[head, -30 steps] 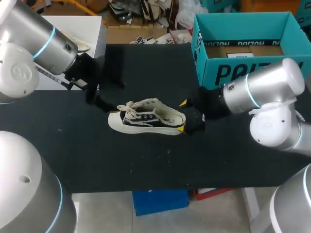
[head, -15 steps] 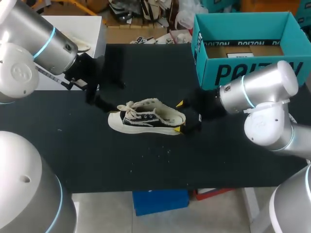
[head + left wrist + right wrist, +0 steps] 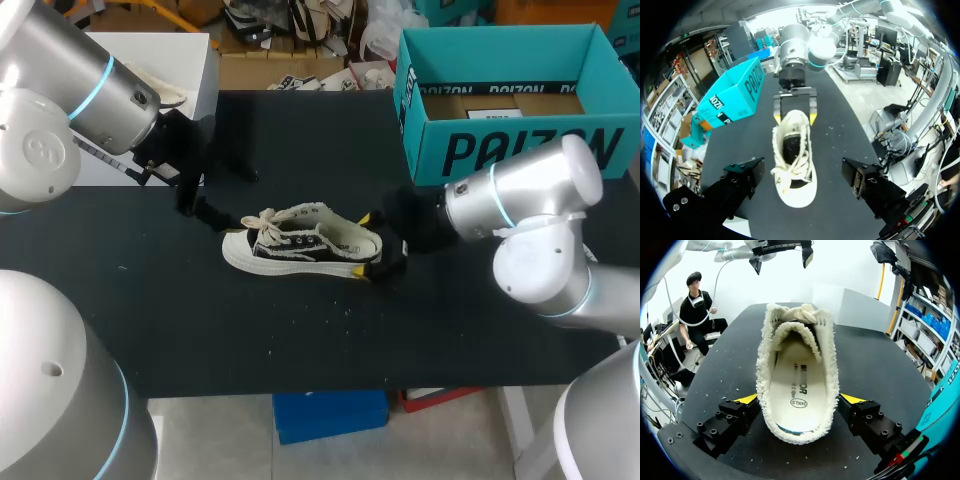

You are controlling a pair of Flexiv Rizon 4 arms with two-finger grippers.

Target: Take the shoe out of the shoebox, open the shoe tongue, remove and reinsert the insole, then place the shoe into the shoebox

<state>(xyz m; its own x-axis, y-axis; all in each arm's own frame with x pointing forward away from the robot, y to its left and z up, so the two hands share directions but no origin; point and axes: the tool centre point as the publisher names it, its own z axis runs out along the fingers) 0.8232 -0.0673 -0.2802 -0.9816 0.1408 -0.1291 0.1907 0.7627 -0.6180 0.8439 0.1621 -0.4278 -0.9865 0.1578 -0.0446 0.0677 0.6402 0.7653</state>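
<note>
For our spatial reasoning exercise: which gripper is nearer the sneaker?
Right. The right gripper straddles the heel of the sneaker; the left gripper hangs beyond its toe, apart.

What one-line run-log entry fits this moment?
shoe: upright on table, outside shoebox | insole: inside shoe | right gripper: open, straddling heel | left gripper: open, at toe, not touching

Shoe [image 3: 797, 374] seen heel-first on black table [image 3: 880, 365], toe pointed away; heel flanked by spread fingers of right gripper [image 3: 800, 399]; pale insole [image 3: 799, 390] laid inside; left gripper [image 3: 782, 261] hung beyond toe, fingers parted
</note>
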